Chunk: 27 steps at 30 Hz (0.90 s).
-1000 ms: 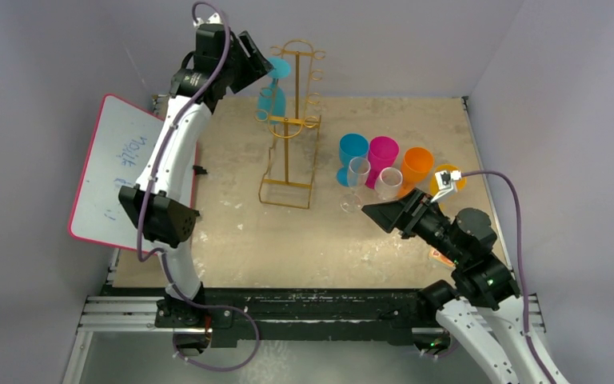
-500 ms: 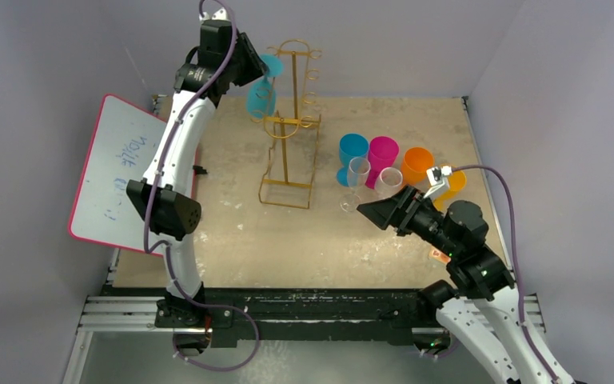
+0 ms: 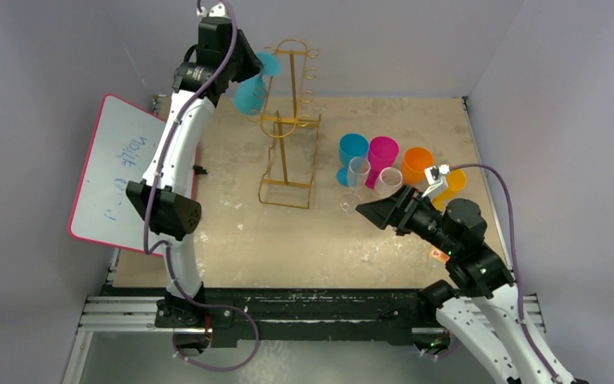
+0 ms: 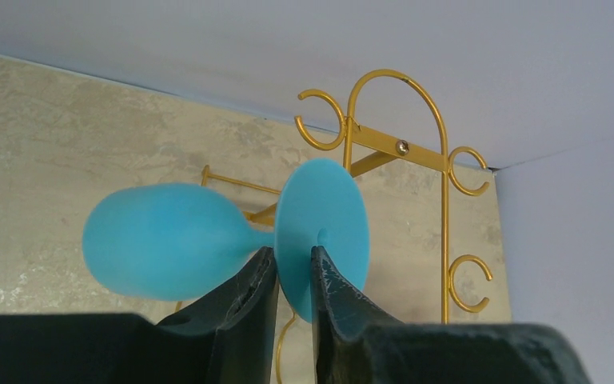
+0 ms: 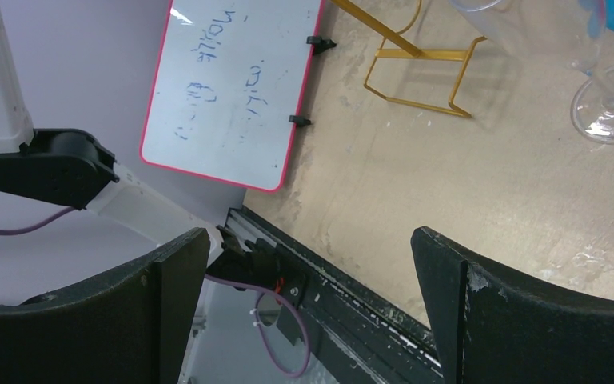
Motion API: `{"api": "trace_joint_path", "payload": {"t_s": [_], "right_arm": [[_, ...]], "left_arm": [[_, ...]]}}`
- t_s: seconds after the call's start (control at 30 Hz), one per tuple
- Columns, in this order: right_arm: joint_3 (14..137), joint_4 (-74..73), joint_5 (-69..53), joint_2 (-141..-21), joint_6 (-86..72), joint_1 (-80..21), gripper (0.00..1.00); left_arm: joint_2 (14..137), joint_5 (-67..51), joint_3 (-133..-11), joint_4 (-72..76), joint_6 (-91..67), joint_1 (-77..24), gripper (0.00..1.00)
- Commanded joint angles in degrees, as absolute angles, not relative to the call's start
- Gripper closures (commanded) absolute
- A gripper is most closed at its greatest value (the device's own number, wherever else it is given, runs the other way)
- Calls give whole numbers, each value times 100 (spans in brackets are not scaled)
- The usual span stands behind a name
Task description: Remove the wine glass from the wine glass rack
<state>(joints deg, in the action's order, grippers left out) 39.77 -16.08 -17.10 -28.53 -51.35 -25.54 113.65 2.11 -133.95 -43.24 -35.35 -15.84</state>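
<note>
One wine glass (image 4: 160,240) is sitting clamped by its foot in the left gripper (image 4: 294,276), still caught on the wine glass rack (image 4: 401,147); right gripper (image 5: 310,240) is idling agape, empty.

The only writing stands on a pink-framed whiteboard (image 3: 120,172) at the left of the overhead view. Blue handwriting (image 3: 133,152) runs across it in two lines, sideways to that camera. One word may read "note", though this is uncertain. The rest is too faint to read, and the right wrist view makes it no clearer.
</note>
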Motion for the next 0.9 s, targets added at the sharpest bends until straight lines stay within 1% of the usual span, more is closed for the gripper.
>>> {"api": "trace_joint_path", "payload": {"t_s": [0.0,0.03,0.17,0.27,0.37,0.5,0.67,0.87], "right_arm": [[4262,-1510,-1764,-2875,-5079,-2549,0],[4254,-1515,-1759,-2878,-5060,-2549,0],[4357,-1608,-1703,-2884,-5016,-2548,0],[4457,-1650,-1698,-2866,-4986,-2547,0],[4505,-1797,-1685,-2820,-4999,-2549,0],[4414,-1910,-1687,-2716,-5022,-2544,0],[4588,-2065,-1216,-2680,-4922,-2548,0],[4711,-2480,-944,-2637,-4912,-2548,0]], "left_arm": [[11505,608,-13518,-4659,-3178,-1544,85],[11498,584,-13497,-4621,-3186,-1544,90],[11500,511,-13515,-4566,-3257,-1543,100],[11494,544,-13492,-4449,-3527,-1546,100],[11370,30,-13259,-3924,-3940,-1538,100],[11177,-165,-13086,-3448,-4428,-1521,100],[10940,471,-12894,-3473,-4497,-1507,100],[10514,339,-12237,-2771,-4819,-1485,100]]}}
